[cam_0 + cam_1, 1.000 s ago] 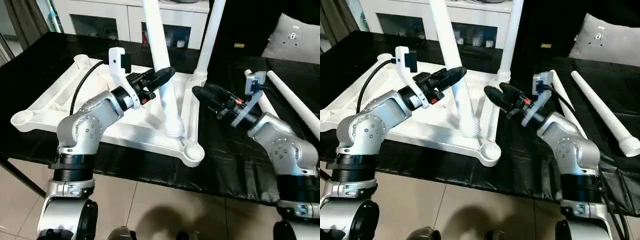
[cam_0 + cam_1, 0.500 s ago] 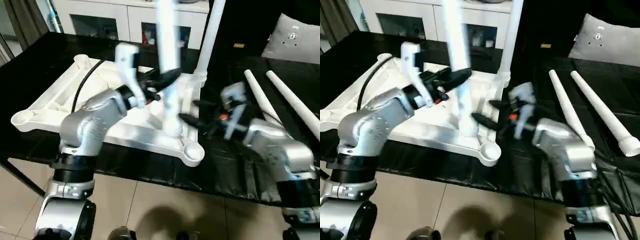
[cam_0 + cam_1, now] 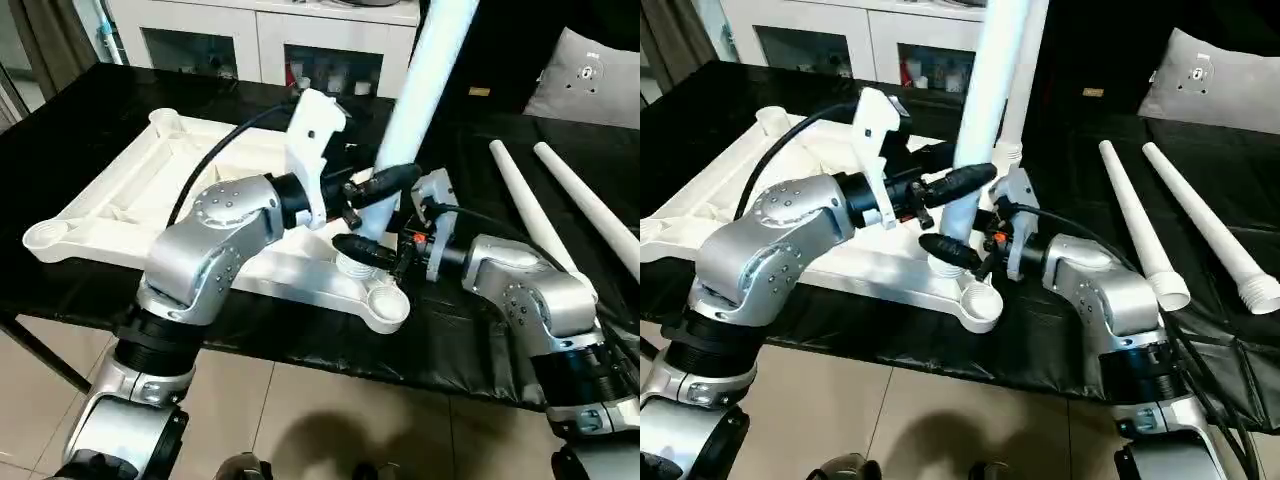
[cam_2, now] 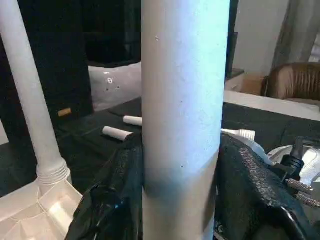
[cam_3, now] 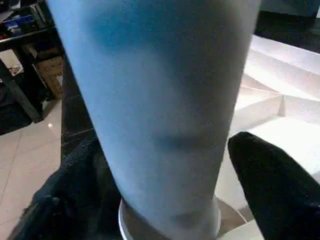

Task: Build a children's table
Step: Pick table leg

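I see my left gripper (image 3: 385, 186) clamped on the leaning leg (image 3: 420, 90); my right gripper (image 3: 958, 237) straddles its base, fingers apart, over the tabletop (image 3: 110, 195).

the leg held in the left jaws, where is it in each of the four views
Left eye view: the held leg slants up from the centre to the top edge.
Right eye view: centre, rising to the top edge.
Left wrist view: broad white tube down the middle, a finger either side.
Right wrist view: big tube across most of the picture.
Shared landmark: the mounted leg, standing just beyond it in both eye views and the left wrist view.
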`<state>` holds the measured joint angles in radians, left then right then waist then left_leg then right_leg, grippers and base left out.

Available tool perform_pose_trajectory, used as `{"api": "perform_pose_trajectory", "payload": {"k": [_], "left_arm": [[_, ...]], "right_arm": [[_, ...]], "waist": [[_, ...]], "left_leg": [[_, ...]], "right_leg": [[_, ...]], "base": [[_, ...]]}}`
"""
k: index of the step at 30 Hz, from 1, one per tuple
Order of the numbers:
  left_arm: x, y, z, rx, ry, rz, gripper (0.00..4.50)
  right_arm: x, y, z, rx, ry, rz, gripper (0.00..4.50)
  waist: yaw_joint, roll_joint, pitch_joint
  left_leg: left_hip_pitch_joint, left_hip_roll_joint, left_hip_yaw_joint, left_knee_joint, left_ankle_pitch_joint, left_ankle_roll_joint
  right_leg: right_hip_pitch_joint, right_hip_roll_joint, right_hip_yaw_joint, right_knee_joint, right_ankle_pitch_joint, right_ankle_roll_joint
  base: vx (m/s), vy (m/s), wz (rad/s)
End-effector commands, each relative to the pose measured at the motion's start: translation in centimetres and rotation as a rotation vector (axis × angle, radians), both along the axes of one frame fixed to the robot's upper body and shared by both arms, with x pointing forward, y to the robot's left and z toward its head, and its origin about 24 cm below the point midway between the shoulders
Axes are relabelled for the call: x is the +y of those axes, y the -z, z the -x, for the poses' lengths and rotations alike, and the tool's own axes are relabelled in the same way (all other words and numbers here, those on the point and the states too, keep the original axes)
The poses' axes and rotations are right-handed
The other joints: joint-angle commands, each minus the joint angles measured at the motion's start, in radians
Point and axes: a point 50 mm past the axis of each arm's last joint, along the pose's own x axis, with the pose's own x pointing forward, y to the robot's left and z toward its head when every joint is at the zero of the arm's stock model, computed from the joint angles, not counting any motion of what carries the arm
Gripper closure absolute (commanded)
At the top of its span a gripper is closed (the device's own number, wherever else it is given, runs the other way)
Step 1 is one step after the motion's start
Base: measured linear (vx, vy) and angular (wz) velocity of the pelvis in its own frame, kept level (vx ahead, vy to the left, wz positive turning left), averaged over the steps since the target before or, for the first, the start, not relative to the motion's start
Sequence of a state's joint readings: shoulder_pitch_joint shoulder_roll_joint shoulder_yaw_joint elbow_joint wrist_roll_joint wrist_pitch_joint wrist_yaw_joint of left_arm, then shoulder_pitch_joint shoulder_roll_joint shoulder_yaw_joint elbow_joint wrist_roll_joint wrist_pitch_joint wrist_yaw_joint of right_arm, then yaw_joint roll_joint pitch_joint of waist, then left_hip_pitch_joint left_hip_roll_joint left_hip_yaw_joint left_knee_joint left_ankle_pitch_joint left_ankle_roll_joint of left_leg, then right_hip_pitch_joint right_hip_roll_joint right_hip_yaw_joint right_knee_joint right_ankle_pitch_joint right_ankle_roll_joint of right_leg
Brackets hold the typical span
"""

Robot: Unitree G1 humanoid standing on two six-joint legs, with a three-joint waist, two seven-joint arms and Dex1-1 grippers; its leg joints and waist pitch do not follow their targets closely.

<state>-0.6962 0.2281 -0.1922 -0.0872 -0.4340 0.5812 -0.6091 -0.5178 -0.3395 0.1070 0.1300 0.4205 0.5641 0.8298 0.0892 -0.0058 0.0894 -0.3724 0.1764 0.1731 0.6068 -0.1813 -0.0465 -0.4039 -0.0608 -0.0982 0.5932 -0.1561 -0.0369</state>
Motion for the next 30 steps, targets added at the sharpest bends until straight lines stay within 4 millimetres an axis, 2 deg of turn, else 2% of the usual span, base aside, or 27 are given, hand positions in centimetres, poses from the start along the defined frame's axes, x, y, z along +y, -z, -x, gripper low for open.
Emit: {"api": "perform_pose_trajectory", "payload": {"k": [1,5,6,16,23,25,26,30], "left_arm": [[-0.1,-0.6,0.3,-0.036,0.017,-0.001,2.69],[-0.1,-0.5,0.3,-0.034,0.022,-0.003,2.69],[-0.1,-0.5,0.3,-0.032,0.024,-0.002,2.69],[0.1,-0.8,0.1,-0.006,0.017,0.032,2.69],[0.4,-0.5,0.0,-0.001,-0.002,0.009,2.69],[0.3,-0.6,0.3,0.019,0.042,0.030,2.69],[0.2,-0.8,0.7,0.030,0.084,0.050,2.13],[-0.1,-0.8,1.4,0.035,0.148,0.052,1.78]], "right_arm": [[0.1,-0.5,-0.3,-0.016,0.004,0.004,1.05],[0.1,-0.5,-0.4,-0.020,0.007,0.000,1.39],[0.1,-0.5,-0.4,-0.023,0.010,-0.002,1.61],[0.3,-0.4,-0.4,-0.016,0.003,-0.026,2.37],[0.2,-0.4,-0.4,-0.018,0.000,-0.033,2.52],[0.2,-0.3,-0.4,-0.016,0.002,-0.032,2.53],[0.1,-0.2,-0.3,-0.015,0.003,-0.031,2.54],[0.1,-0.1,-0.3,-0.012,0.008,-0.029,2.54]], "waist": [[0.001,-0.011,-0.083],[0.000,-0.012,-0.083],[0.000,-0.012,-0.084],[0.001,-0.012,-0.085],[0.002,-0.010,-0.087],[0.002,-0.010,-0.087],[0.002,-0.010,-0.088],[0.002,-0.008,-0.087]], "left_leg": [[0.008,0.048,-0.017,-0.063,-0.117,0.041],[0.008,0.048,-0.016,-0.063,-0.122,0.038],[0.008,0.048,-0.016,-0.063,-0.122,0.038],[0.008,0.049,-0.016,-0.063,-0.119,0.038],[0.008,0.049,-0.017,-0.063,-0.117,0.038],[0.008,0.049,-0.017,-0.063,-0.114,0.039],[0.008,0.049,-0.017,-0.062,-0.110,0.039],[0.008,0.050,-0.017,-0.063,-0.114,0.038]], "right_leg": [[0.059,-0.088,0.057,-0.075,-0.350,-0.105],[0.059,-0.088,0.057,-0.075,-0.352,-0.109],[0.060,-0.088,0.057,-0.075,-0.351,-0.108],[0.061,-0.089,0.057,-0.073,-0.339,-0.115],[0.061,-0.088,0.057,-0.072,-0.330,-0.118],[0.061,-0.088,0.058,-0.071,-0.324,-0.119],[0.061,-0.088,0.058,-0.070,-0.313,-0.125],[0.061,-0.089,0.058,-0.069,-0.315,-0.132]], "base": [[0.000,0.000,0.00],[0.000,0.000,0.00],[0.000,0.000,0.00],[0.000,0.000,0.00],[0.000,0.000,0.00],[0.000,0.000,0.00],[0.000,0.000,0.00],[0.000,0.000,0.00]]}}
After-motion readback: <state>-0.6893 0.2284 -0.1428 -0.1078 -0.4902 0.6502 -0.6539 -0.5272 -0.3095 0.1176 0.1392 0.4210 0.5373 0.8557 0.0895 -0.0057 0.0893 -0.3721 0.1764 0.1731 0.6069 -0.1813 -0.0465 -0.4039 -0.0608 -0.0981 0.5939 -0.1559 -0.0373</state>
